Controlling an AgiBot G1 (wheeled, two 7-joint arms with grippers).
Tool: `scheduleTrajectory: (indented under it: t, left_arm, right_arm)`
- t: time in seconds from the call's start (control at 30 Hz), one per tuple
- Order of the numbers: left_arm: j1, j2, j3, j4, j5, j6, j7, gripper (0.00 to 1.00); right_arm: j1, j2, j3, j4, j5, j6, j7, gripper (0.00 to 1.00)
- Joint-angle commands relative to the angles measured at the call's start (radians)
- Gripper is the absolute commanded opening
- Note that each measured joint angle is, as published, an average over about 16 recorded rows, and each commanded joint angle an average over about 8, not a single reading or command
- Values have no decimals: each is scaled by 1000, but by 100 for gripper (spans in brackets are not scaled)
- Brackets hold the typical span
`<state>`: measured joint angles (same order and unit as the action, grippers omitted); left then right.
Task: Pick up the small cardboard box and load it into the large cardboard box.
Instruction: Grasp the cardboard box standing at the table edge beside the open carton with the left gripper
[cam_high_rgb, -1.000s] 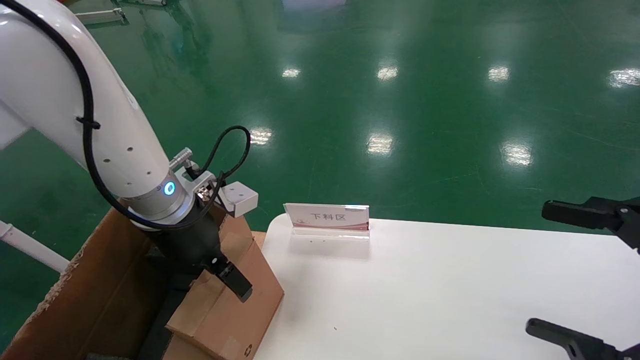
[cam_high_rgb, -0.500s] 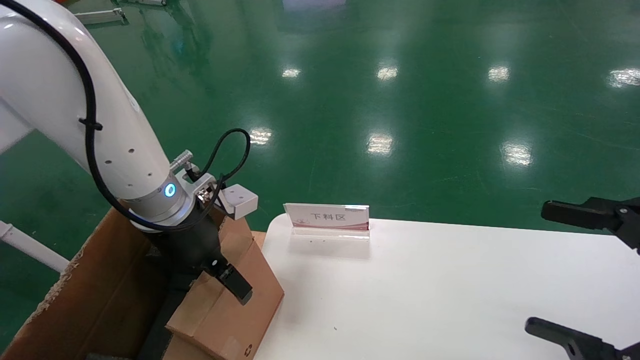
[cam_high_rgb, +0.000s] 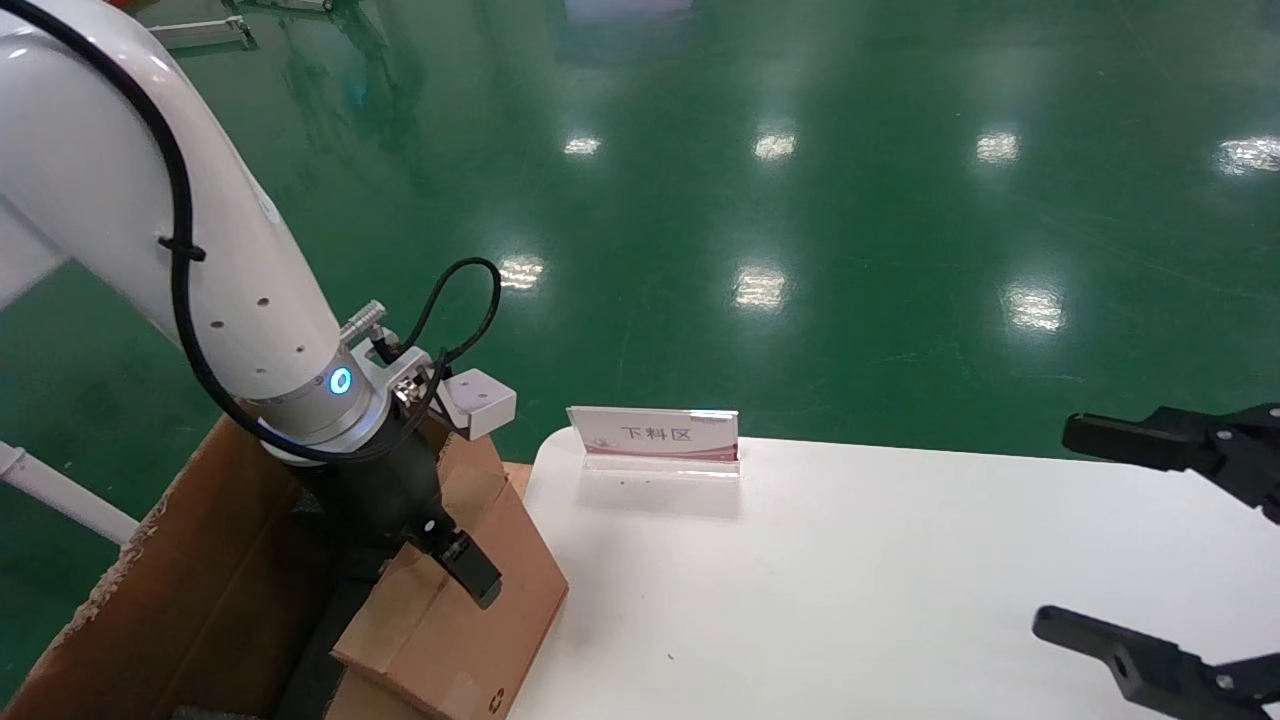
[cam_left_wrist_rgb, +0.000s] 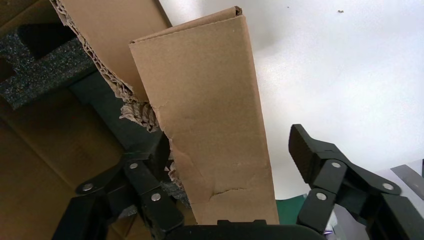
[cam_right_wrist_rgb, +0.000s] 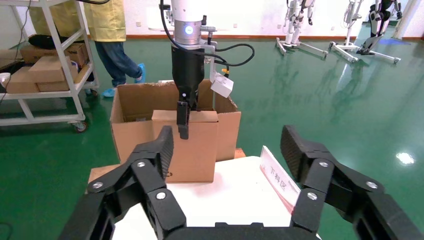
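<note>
Evidently the step is the grasp itself: the left tool (cam_high_rgb: 455, 560) is down over the small box (cam_high_rgb: 470, 620) with its fingers spread, not yet clamped. In the left wrist view one finger (cam_left_wrist_rgb: 307, 150) stands apart from the cardboard, out over the white counter (cam_high_rgb: 850, 580). The other finger (cam_left_wrist_rgb: 150, 160) sits against the box's far side, beside the large box's (cam_high_rgb: 200, 590) ragged wall. The small box stands at the counter's left end, upright beside the large box. To do this well, I judge the tool should centre on the panel first, since one finger is close and the other has a gap to cross. An uneven close could push the box off the counter's edge. The inner finger should also stay off the torn corrugation so it pinches only the small box. Once the grip is firm, lift straight up enough to pass the wall before swinging over the dark interior. The right tool (cam_high_rgb: 1060, 525) hangs idle with its fingers wide apart over the counter's right end, well away. A small sign (cam_high_rgb: 655, 435) stands at the counter's far edge, outside the likely path.
</note>
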<state>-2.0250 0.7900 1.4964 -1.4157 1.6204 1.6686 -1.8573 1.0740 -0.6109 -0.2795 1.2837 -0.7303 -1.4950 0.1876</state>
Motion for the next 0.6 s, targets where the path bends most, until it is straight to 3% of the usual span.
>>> scheduleTrajectory:
  t: [0.03, 0.07, 0.6]
  left_arm:
    - [0, 0, 0, 0, 0, 0, 0, 0]
    - [0, 0, 0, 0, 0, 0, 0, 0]
    - [-1, 0, -2, 0, 0, -2, 1, 0]
  right_arm:
    - [0, 0, 0, 0, 0, 0, 0, 96]
    - [0, 0, 0, 0, 0, 0, 0, 100]
    - [0, 0, 0, 0, 0, 0, 0, 100]
